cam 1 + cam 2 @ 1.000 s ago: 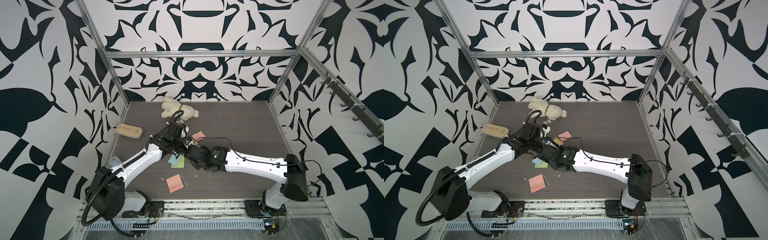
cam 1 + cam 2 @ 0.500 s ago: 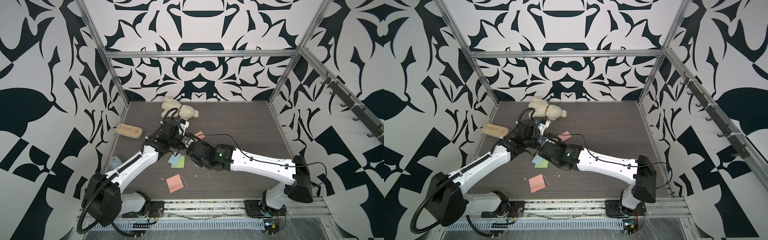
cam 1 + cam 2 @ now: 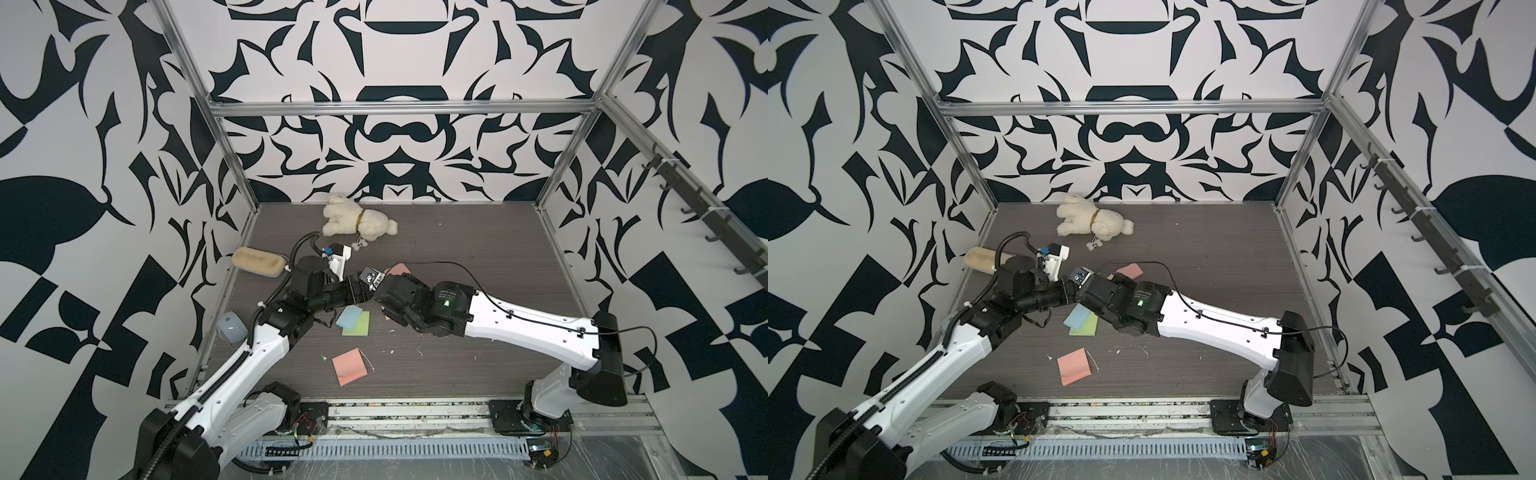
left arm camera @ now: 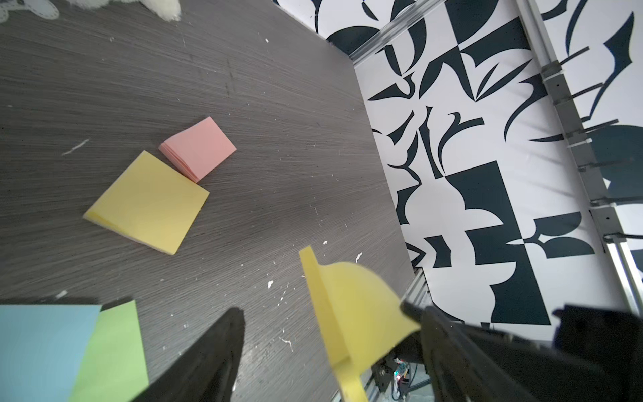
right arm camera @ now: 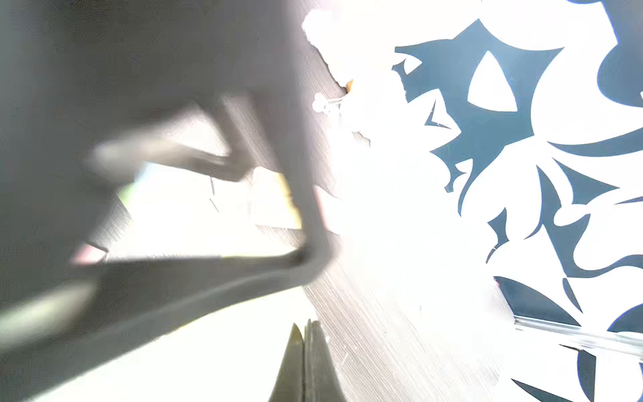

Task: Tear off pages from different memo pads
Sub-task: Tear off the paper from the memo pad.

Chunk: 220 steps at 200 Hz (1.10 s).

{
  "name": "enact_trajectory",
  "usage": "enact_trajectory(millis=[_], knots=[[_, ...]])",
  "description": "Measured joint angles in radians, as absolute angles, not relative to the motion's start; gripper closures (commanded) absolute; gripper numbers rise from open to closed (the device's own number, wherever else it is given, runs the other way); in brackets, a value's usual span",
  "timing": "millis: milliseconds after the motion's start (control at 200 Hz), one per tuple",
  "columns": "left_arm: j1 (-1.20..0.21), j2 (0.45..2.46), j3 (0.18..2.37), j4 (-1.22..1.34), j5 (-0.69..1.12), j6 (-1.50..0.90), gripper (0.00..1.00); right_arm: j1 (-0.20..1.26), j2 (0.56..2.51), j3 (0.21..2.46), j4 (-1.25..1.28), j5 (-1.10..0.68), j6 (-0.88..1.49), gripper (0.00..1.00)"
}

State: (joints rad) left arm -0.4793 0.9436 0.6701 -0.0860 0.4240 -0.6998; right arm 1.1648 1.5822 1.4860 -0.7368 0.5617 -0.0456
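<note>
Your left gripper (image 4: 322, 309) has its jaws spread wide in the left wrist view, with one dark finger (image 4: 215, 348) on each side of a curled yellow page (image 4: 355, 313). That thin page is up off the table (image 4: 278, 104) and bent into an arc. It rests against the farther finger, and the nearer finger stands clear of it.

Your right gripper (image 5: 305, 344) has its jaws closed tip to tip in the right wrist view. That picture is washed out and blurred, so you cannot tell whether any paper is pinched between them. In both top views the two grippers meet nose to nose over the table, a little left of its middle.

On the table beyond your left jaws, a flat yellow pad (image 4: 146, 202) lies just beside a pink pad (image 4: 198, 149), corner to corner. Nearer the left wrist, a blue square (image 3: 349, 318) lies partly over a green square (image 3: 359, 330); you cannot tell whether either is a single page or a pad. A second pink pad (image 3: 349, 366) lies well apart from the others, toward the front rail.

A white plush toy (image 3: 357, 218) lies near the back wall, and a tan sponge block (image 3: 257, 262) sits at the table's left edge. Small white scraps dot the surface.
</note>
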Motion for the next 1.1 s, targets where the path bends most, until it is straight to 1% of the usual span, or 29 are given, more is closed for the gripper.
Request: enact_trajectory(millis=[220, 385, 460, 565, 705, 805, 850, 880, 1100], knots=[[-0.498, 0.961, 0.647, -0.066, 0.413, -0.64, 0.17, 1.143, 1.584, 1.513, -0.778, 0.54, -0.065, 1.0], [-0.525, 0.982, 0.647, -0.058, 0.419, -0.607, 0.26, 1.143, 1.584, 1.536, -0.783, 0.519, -0.064, 1.0], [-0.53, 1.007, 0.648, -0.052, 0.432, -0.598, 0.33, 1.143, 1.584, 1.541, -0.787, 0.508, -0.064, 1.0], [-0.537, 1.052, 0.654, -0.047, 0.454, -0.593, 0.48, 1.143, 1.585, 1.548, -0.794, 0.498, -0.063, 1.0], [-0.538, 1.082, 0.656, -0.042, 0.476, -0.579, 0.72, 1.14, 1.585, 1.553, -0.799, 0.495, -0.06, 1.0], [-0.54, 1.086, 0.657, -0.042, 0.478, -0.576, 0.92, 1.131, 1.585, 1.553, -0.804, 0.494, -0.059, 1.0], [-0.542, 1.086, 0.66, -0.042, 0.478, -0.57, 0.98, 1.125, 1.585, 1.553, -0.804, 0.494, -0.057, 1.0], [-0.544, 1.086, 0.665, -0.042, 0.477, -0.567, 1.0, 1.121, 1.585, 1.553, -0.804, 0.494, -0.057, 1.0], [-0.545, 1.105, 0.683, -0.043, 0.481, -0.572, 1.0, 1.064, 1.58, 1.549, -0.786, 0.492, -0.051, 1.0]])
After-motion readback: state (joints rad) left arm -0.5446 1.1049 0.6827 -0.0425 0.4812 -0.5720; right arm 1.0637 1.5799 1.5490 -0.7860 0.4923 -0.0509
